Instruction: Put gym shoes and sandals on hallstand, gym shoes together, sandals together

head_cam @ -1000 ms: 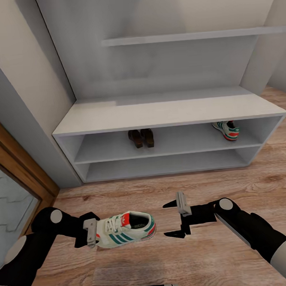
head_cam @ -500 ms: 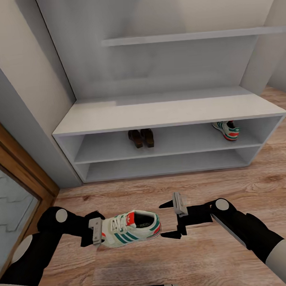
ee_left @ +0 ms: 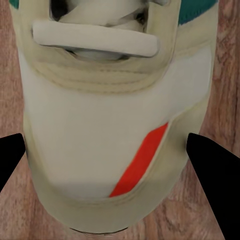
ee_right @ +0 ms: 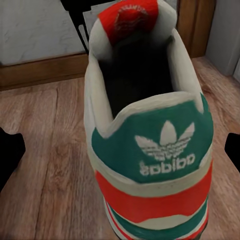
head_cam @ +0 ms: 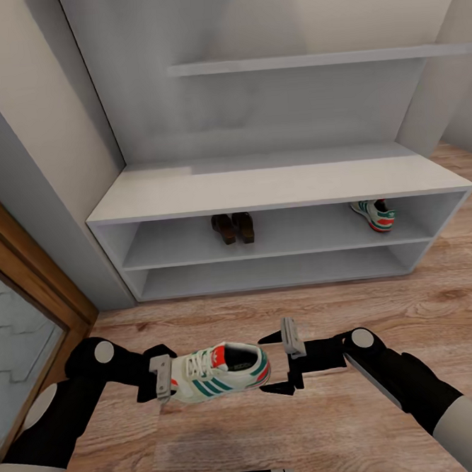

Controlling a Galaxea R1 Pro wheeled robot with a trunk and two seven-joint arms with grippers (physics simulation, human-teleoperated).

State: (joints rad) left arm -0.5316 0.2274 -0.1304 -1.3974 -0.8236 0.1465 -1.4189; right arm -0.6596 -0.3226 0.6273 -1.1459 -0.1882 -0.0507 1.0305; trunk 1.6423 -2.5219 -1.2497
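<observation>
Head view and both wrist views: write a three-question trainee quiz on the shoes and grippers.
1. True or false: the two sandals stand on the hallstand upper shelf.
2. The left gripper holds the gym shoe by: A toe, B heel, C laces.
3. Fill in: the right gripper, at the held shoe's heel, is ____.

Key: 1 true. 2 A. 3 open; the other gym shoe sits at that shelf's right end.

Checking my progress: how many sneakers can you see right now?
2. One sneaker is held above the floor at its toe by the left gripper, its heel toward the open right gripper. The other sits at the rack's upper shelf, right end.
</observation>
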